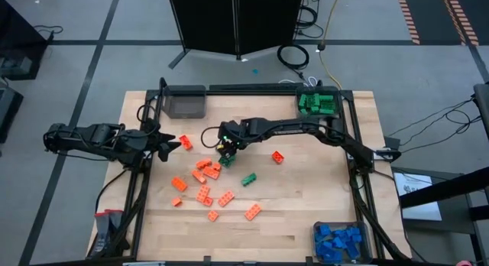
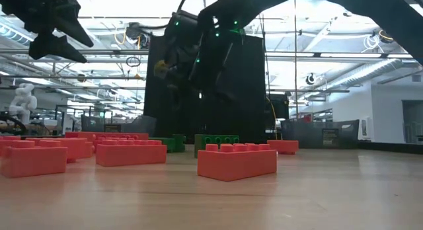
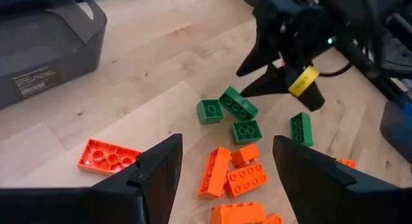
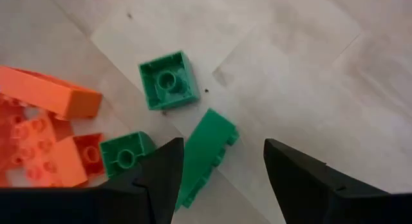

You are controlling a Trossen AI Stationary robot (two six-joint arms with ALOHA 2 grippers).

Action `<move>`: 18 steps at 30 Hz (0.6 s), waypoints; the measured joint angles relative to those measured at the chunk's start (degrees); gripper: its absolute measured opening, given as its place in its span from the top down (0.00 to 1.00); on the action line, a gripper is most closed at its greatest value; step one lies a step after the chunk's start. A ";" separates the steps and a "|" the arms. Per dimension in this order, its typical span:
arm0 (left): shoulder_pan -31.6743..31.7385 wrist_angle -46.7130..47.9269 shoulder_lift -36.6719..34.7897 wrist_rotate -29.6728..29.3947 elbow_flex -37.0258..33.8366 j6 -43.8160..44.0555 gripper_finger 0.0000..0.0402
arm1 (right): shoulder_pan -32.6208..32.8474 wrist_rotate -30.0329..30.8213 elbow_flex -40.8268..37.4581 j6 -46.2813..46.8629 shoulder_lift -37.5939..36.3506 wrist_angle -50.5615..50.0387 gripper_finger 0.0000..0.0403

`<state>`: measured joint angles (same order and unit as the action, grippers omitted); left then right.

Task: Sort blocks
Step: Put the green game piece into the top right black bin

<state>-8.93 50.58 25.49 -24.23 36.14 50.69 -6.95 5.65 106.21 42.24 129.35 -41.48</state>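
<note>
Wood-plank surface (image 1: 306,212), pale and scuffed, with a black frame round it. Nearest the front edge sits a bin of blue blocks (image 1: 339,241). Mid-surface, a loose scatter of orange blocks (image 1: 205,191), studded plastic, square and oblong, lying at all angles. One oblong orange one (image 3: 216,172) lies on its side beside two stud-up neighbours.

Right claw (image 1: 227,153) hangs low over a small clump of green blocks (image 4: 166,80), fingers apart, nothing between them. Directly under it a green oblong (image 4: 205,153) lies tipped on its side, long axis running diagonally between the fingers; a square one just beside it shows its hollow underside.

Left claw (image 1: 173,144) hovers near, also spread and empty. Far edge: a grey bin (image 1: 186,102) and a bin of green blocks (image 1: 318,103).
</note>
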 joint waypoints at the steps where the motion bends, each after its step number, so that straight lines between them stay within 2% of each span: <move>1: 0.00 0.01 0.01 0.00 0.00 0.00 0.39 | 0.10 -0.06 0.00 0.15 0.37 0.08 0.48; 15: -0.04 1.50 -0.01 -0.02 0.00 -0.48 0.39 | 0.05 -4.59 -0.02 1.02 4.20 0.20 0.48; 18: -0.04 1.48 -0.02 -0.02 0.00 -0.52 0.39 | 0.03 -6.76 0.04 -2.78 4.81 -0.06 0.50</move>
<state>-8.97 52.05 25.47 -24.25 36.14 50.17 -6.92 -1.11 106.26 39.46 134.16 -41.54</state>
